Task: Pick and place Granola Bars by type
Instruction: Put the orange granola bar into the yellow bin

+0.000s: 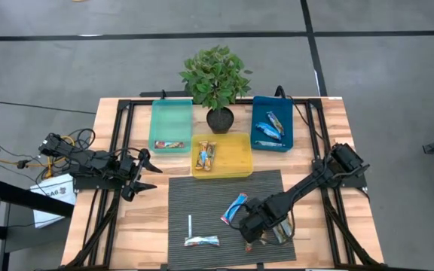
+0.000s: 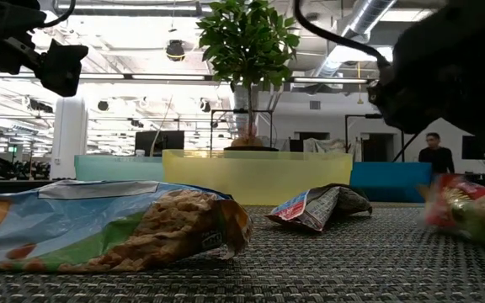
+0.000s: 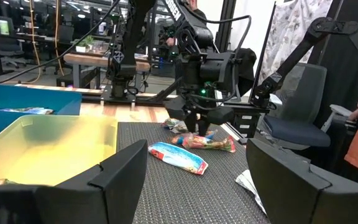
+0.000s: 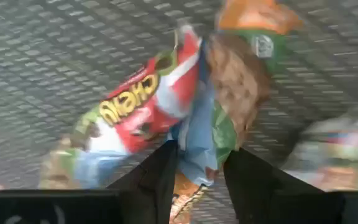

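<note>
On the dark ribbed mat my right gripper points down onto a small heap of Granola Bars. Its fingers are closing around a green-orange one; a red one lies against it. A blue bar lies just beyond, and another multicoloured bar lies near the mat's front edge. My left gripper hangs open at the table's left, above the wood, touching nothing. My right gripper is closing around the green-orange bar at its blue-green near end, between the two fingers. The fingers come from above, slanting steeply down, one on each long side of the wrapper. The bar still lies on the mat, with the red bar against its side.
Three trays stand behind the mat: teal with one bar, yellow with multicoloured bars, blue with blue bars. A potted plant stands between them at the back. A thin white stick lies on the mat.
</note>
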Controlling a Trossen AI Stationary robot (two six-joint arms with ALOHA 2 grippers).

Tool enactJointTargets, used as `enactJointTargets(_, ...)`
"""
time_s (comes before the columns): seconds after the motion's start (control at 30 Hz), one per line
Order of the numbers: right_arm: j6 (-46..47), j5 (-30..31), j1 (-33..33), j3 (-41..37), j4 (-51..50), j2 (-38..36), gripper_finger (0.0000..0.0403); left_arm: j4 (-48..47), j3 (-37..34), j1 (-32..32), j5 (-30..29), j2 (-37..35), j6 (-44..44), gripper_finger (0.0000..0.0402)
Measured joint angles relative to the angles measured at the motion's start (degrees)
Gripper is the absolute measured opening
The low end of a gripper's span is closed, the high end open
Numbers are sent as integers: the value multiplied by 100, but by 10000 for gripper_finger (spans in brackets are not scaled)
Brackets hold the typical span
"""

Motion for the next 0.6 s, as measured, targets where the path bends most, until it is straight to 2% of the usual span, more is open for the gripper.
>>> enactJointTargets(0.3,-246,-3,-40,6,25,10,121,1,0,-2,1,2,13,265)
enactJointTargets(0.6,-427,2,-40,6,87,10,56,0,2,0,0,2,-10,265)
